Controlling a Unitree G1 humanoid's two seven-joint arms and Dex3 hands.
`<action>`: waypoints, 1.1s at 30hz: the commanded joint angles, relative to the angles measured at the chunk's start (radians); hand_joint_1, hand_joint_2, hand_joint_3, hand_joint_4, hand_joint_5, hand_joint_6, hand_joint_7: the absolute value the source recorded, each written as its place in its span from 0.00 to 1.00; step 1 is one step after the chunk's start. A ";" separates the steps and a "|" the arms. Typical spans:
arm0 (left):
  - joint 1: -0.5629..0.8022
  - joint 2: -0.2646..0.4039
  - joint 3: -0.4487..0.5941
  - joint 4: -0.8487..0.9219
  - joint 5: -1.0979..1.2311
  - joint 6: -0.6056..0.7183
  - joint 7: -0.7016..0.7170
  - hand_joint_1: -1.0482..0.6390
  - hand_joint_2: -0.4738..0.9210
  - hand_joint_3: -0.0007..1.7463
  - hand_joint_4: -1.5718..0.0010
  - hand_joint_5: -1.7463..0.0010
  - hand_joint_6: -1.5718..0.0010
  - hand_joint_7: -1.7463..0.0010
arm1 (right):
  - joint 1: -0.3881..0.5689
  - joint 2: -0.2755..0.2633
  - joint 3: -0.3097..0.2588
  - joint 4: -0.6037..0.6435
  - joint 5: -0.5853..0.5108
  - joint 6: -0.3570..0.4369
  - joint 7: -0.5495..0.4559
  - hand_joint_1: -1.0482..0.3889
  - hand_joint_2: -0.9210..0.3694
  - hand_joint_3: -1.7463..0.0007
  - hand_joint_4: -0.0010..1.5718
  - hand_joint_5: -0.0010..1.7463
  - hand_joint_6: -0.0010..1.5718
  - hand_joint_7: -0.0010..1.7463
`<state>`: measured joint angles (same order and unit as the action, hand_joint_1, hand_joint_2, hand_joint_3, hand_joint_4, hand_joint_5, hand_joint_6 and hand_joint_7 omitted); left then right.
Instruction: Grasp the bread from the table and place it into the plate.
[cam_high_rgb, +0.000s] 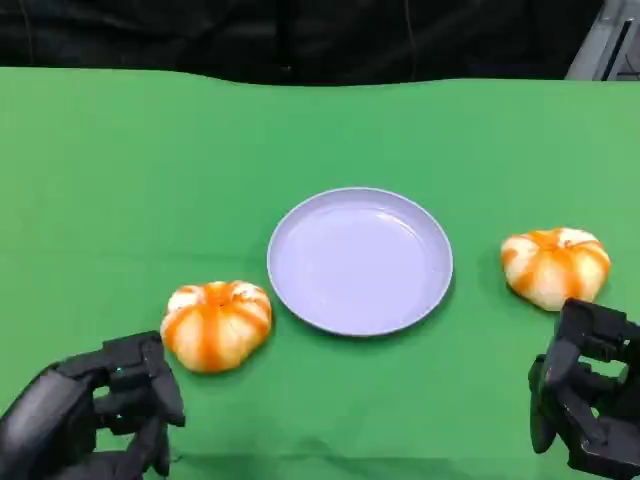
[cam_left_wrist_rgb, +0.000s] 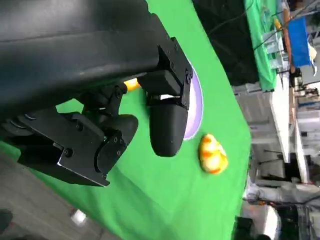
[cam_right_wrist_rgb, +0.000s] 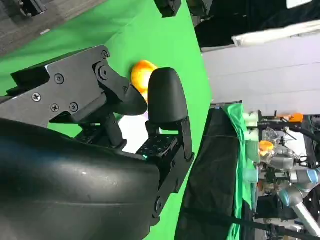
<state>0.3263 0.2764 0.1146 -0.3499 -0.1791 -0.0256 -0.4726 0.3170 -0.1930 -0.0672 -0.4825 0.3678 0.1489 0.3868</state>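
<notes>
On the green table (cam_high_rgb: 120, 180), one bread bun (cam_high_rgb: 216, 324) lies just left of the pale plate (cam_high_rgb: 360, 260) and another (cam_high_rgb: 555, 265) lies to its right; both are round, puffy and orange-striped. They look light and soft, best cupped gently around the sides. Left hand (cam_high_rgb: 100, 415) and right hand (cam_high_rgb: 585, 400) hold nothing, fingers apart.
</notes>
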 joint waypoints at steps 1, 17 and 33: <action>-0.002 0.008 -0.028 0.033 0.255 -0.277 0.117 0.37 0.98 0.24 0.67 0.69 0.57 0.82 | 0.000 -0.011 -0.003 -0.014 0.012 0.023 -0.005 0.73 0.17 0.39 0.51 1.00 0.43 0.94; -0.185 0.045 -0.172 0.085 1.161 -0.247 0.452 0.04 1.00 0.22 1.00 1.00 0.81 1.00 | -0.004 -0.012 -0.013 -0.010 0.015 0.037 -0.007 0.74 0.18 0.39 0.51 1.00 0.42 0.94; -0.480 0.051 -0.351 0.546 1.198 -0.050 0.534 0.04 1.00 0.22 0.97 0.99 0.80 0.99 | 0.027 -0.009 -0.002 -0.050 0.016 0.031 -0.013 0.73 0.18 0.39 0.51 1.00 0.43 0.93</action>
<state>-0.1068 0.3283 -0.2141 0.1109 1.0317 -0.1046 0.0361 0.3325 -0.1920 -0.0647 -0.5157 0.3790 0.1802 0.3766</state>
